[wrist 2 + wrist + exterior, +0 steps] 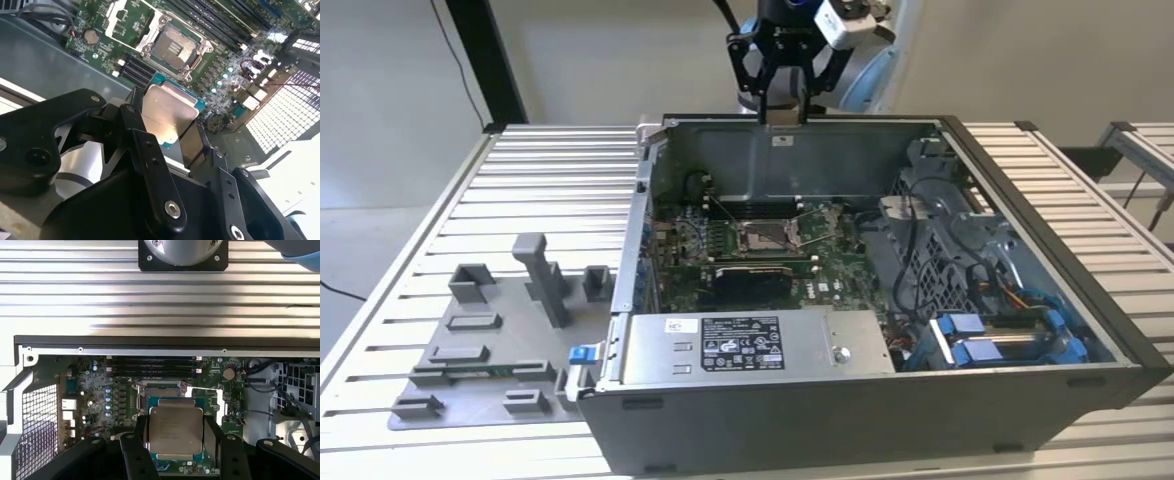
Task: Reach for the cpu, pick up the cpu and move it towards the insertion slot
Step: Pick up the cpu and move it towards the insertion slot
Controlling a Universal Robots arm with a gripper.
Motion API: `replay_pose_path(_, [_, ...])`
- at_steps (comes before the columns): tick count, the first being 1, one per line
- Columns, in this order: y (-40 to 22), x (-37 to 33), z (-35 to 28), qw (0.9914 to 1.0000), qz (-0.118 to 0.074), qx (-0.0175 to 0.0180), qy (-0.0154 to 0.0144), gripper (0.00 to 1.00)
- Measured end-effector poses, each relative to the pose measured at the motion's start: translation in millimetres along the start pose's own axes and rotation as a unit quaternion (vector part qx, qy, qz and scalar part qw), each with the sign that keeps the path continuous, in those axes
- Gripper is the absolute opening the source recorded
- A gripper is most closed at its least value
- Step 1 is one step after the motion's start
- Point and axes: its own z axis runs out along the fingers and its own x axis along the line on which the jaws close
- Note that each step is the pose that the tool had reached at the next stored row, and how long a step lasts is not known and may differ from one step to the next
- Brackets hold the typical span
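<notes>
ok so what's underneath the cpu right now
The cpu, held between the fingers, hangs over the open computer case. Below it lies the green motherboard. In the first wrist view the chip covers much of the insertion slot, so the pin field there is hidden.

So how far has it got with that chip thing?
The pickup looks done: the gripper is shut on the cpu, lifted off the table. In hand is the carry: in the exterior view the gripper hangs above the computer case's rear wall. Left: reaching the insertion slot, which sits open on the motherboard.
</notes>
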Motion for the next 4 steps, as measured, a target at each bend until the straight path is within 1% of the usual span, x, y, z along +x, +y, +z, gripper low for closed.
replay_pose_path(4, [0.0,0.0,0.1,1.00000,0.002,0.0000,-0.0001,0.00])
